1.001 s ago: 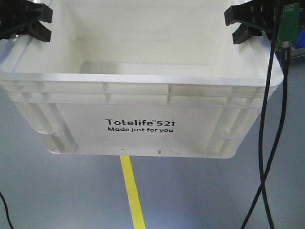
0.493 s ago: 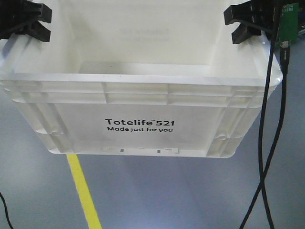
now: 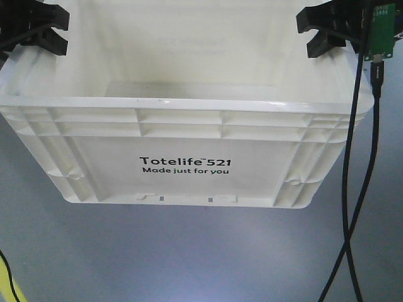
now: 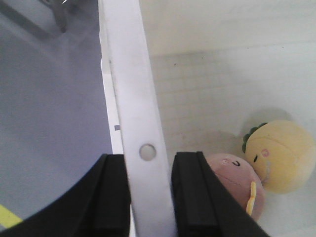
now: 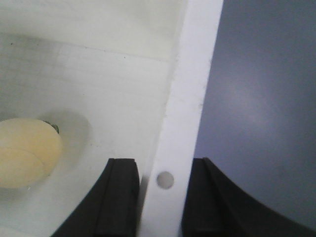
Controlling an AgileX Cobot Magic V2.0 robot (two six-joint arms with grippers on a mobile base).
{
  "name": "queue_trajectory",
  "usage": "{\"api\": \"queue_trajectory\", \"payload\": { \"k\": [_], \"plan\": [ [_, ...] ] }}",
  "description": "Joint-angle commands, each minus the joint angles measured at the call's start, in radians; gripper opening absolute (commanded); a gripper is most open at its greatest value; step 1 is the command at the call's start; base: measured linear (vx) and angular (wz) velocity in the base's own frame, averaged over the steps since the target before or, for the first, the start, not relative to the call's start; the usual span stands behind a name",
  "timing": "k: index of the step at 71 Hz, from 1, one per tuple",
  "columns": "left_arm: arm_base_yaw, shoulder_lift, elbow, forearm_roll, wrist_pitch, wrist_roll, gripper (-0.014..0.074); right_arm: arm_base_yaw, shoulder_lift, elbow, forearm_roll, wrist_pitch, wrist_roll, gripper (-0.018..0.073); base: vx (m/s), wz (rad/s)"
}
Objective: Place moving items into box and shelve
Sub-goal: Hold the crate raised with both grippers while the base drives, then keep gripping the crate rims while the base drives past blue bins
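Since the earlier frames, the yellow floor line (image 3: 15,293) slides from under the middle of the box (image 3: 182,141) into the bottom-left corner of the front view, while the box keeps its place between the arms. We see the left gripper (image 4: 150,160) clamped on the box's left rim, one finger outside the wall and one inside. The right gripper (image 5: 165,165) pinches the right rim the same way. The grey floor (image 3: 189,258) shows below the box's base.

Inside, both toys lie on the bottom, touching each other. The pinkish-brown plush (image 4: 234,180) sits just beside the left gripper's inner finger, and the yellow-orange plush (image 4: 281,155) is further in. A black cable (image 3: 357,189) hangs from a green circuit board (image 3: 380,28) by the right arm.
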Motion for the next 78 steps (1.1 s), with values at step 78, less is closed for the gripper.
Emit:
{"api": "queue_trajectory", "payload": {
  "k": [78],
  "plan": [
    [-0.009, -0.051, -0.044, -0.06, -0.119, 0.016, -0.0017, 0.001, -0.05, -0.043, 0.037, -0.109, -0.039, -0.0012, 0.34, -0.48]
  ]
}}
